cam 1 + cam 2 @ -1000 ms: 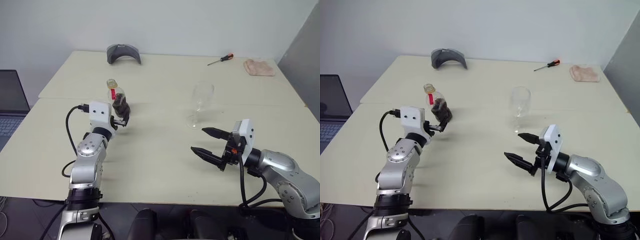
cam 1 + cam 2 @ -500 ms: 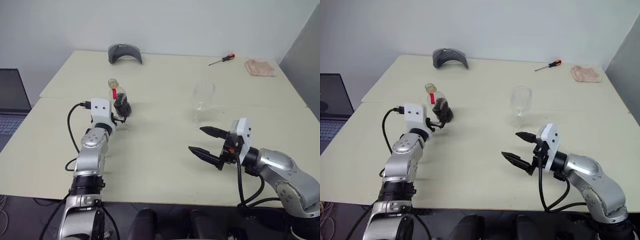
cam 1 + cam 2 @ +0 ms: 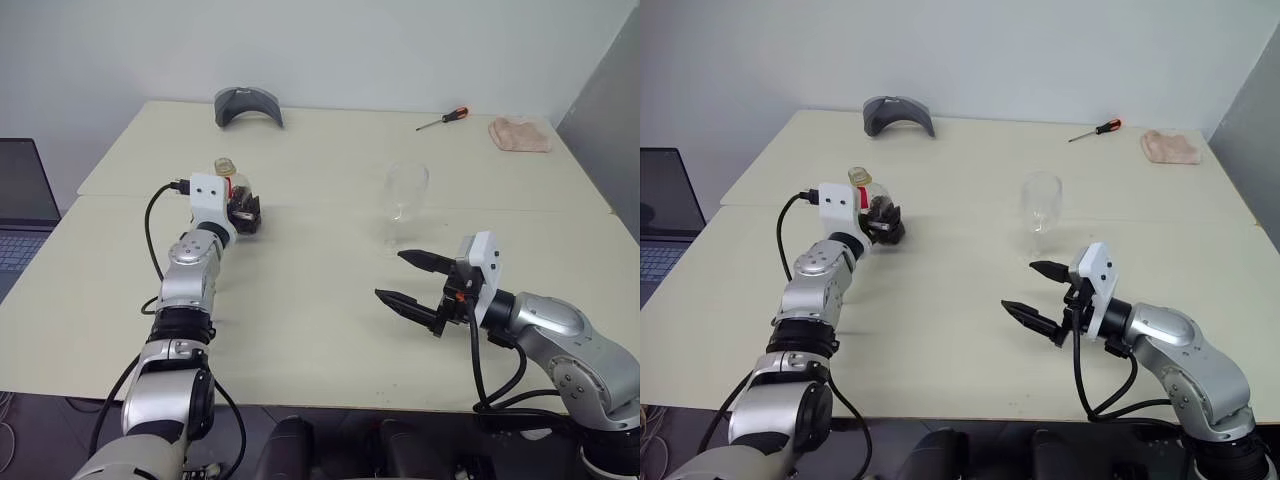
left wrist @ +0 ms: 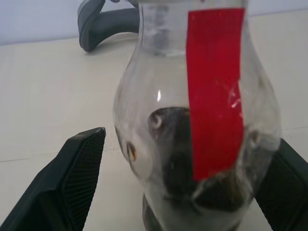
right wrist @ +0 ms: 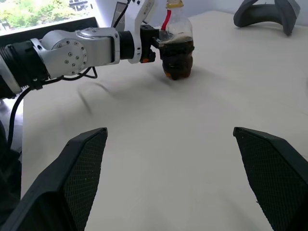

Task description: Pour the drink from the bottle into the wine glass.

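Observation:
The bottle [image 3: 236, 188] stands upright on the left part of the table, with dark drink [image 5: 176, 61] in its lower body, a red strap and a yellowish cap. My left gripper [image 3: 245, 212] reaches level to it and is open, one finger [image 4: 72, 183] on each side of the bottle's body [image 4: 202, 120]; a gap shows beside one finger. The empty wine glass [image 3: 406, 190] stands upright right of centre. My right gripper [image 3: 390, 275] hovers open in front of the glass, apart from it, holding nothing.
At the table's far edge sit a grey curved object [image 3: 247, 105], a red-handled screwdriver [image 3: 441, 119] and a beige cloth [image 3: 518, 134]. A laptop [image 3: 20, 210] stands off the table's left side. A seam [image 3: 320, 205] runs across the table behind the bottle.
My left arm has stretched forward, bringing its open fingers up around the bottle's body. The right arm, the bottle and the glass have stayed put.

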